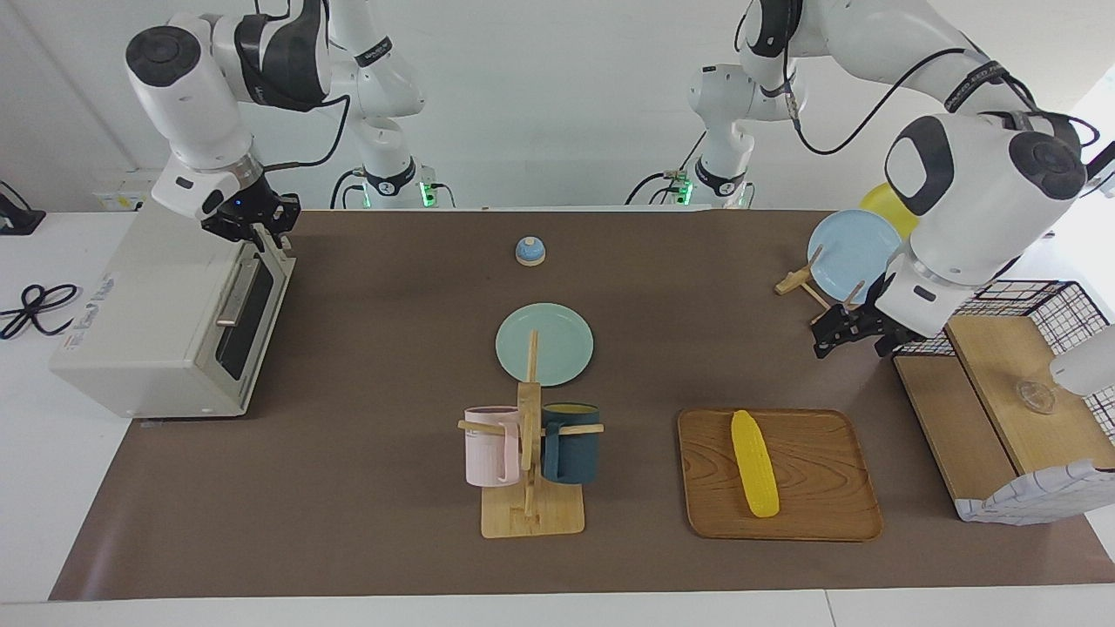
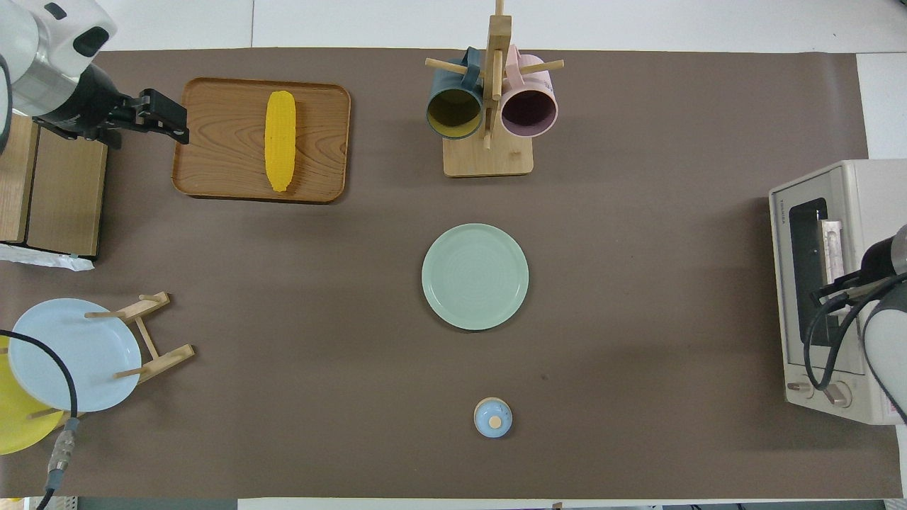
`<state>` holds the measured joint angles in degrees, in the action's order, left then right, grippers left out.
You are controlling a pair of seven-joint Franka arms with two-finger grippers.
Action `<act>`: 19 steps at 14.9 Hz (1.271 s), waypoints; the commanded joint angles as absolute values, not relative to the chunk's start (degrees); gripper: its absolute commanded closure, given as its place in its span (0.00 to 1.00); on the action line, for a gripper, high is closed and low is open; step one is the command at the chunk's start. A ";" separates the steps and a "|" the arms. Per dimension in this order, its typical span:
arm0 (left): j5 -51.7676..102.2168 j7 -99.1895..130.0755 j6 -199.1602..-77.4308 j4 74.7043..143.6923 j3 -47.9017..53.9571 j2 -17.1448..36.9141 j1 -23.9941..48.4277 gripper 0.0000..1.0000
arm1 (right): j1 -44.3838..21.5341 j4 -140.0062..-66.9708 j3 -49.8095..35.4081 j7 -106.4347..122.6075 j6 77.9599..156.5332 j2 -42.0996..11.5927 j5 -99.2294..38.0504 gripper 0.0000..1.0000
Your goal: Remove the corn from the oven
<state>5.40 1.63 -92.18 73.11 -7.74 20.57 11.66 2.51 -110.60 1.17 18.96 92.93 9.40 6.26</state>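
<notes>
One corn (image 1: 754, 463) lies on the tray (image 1: 827, 509); left tool (image 1: 849, 335) hangs apart, right tool (image 1: 257, 228) over the oven (image 1: 148, 322), apparently parted.

Clock: centred on plate (image 2: 475, 276), twelve pointing away from the robots
corn (image 2: 279, 140): on tray (image 2: 212, 159), ten o'clock
oven (image 1: 148, 305): three o'clock
mug rack (image 2: 487, 154): twelve o'clock

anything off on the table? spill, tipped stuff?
Nothing stands out. The corn lies flat on the wooden tray, both mugs hang on their rack, two plates sit in their stand, and the oven door is shut.
</notes>
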 commanded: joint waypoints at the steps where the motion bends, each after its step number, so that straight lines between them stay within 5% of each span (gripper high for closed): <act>1: 3.78 1.58 -88.17 76.55 -7.82 14.52 11.95 0.00 | 0.98 -102.14 0.44 14.68 87.37 4.57 4.31 0.63; 2: 3.78 1.67 -87.02 77.25 -7.82 12.67 11.87 0.00 | 0.71 -101.17 0.44 14.59 86.58 4.05 4.22 0.62; 3: 3.61 1.67 -86.05 78.73 -7.82 10.48 11.52 0.00 | 0.70 -100.81 0.44 14.68 86.49 3.61 4.13 0.42; 4: 2.73 1.67 -85.17 80.32 -7.65 8.37 10.56 0.00 | 0.70 -100.46 0.44 14.59 86.48 3.52 3.96 0.00; 11: 2.46 1.76 -84.11 94.11 -3.88 -2.89 5.29 0.00 | 0.35 -88.87 -0.17 8.53 79.37 -2.72 0.61 0.00; 19: 2.37 3.87 -88.68 94.13 -1.76 -2.29 4.75 0.00 | -0.09 -88.24 -0.18 7.12 80.07 -3.08 -0.17 0.00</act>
